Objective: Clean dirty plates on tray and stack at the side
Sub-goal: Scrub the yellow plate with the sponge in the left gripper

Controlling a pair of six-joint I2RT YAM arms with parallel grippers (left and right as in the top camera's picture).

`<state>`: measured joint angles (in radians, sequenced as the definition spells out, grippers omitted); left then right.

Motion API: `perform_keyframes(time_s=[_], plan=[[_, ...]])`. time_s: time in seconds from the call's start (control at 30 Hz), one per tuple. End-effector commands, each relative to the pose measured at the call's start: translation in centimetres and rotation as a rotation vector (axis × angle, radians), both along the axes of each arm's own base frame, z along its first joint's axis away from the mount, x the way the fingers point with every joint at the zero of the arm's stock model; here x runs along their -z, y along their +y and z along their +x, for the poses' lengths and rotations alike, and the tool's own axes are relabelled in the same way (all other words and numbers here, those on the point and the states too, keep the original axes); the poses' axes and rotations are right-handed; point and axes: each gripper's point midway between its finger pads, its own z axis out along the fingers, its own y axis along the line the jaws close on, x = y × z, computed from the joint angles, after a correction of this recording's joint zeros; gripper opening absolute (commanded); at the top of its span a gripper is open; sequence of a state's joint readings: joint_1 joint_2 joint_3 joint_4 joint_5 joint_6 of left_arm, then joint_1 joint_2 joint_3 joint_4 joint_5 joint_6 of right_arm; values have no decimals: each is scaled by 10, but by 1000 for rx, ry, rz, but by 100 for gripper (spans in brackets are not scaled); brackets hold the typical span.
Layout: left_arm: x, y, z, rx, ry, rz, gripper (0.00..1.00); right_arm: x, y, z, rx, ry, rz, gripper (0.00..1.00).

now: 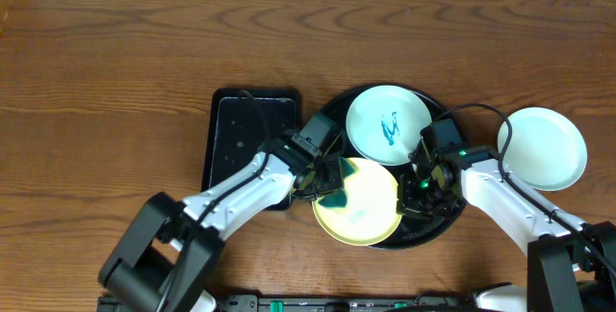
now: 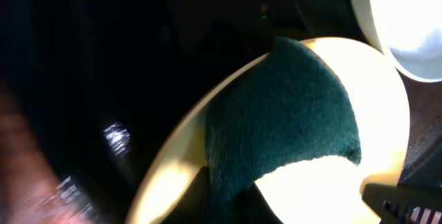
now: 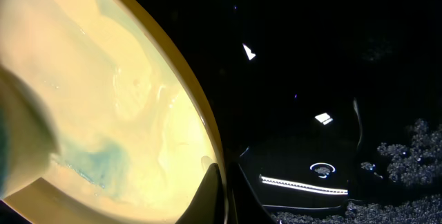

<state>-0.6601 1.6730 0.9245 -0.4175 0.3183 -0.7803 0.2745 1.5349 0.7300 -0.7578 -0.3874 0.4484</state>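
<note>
The left gripper clenches the green sponge against the yellow plate. The right gripper pinches its rim. The black tray and wooden table lie beneath both.

Overhead: fixed above table, straight down, far. Left wrist: close on yellow plate. Right wrist: closer, plate rim, black tray. All share plate.

Left arm and right arm: white tube-shaped links, black joints. The left gripper and right gripper are black. A thin black cable loops above the right arm's wrist.
</note>
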Motion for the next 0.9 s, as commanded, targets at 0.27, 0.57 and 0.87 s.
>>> perform_keyframes(time_s=[0.27, 0.57, 0.87], plan=[[-25, 19, 6, -27, -162, 107, 8, 4, -8, -2, 5, 2, -49, 1], [-13, -46, -19, 110, -205, 23, 8, 4, -8, -2, 5, 3, -50, 1], [13, -57, -41, 197, -159, 59, 8, 4, -8, -3, 4, 5, -50, 1]])
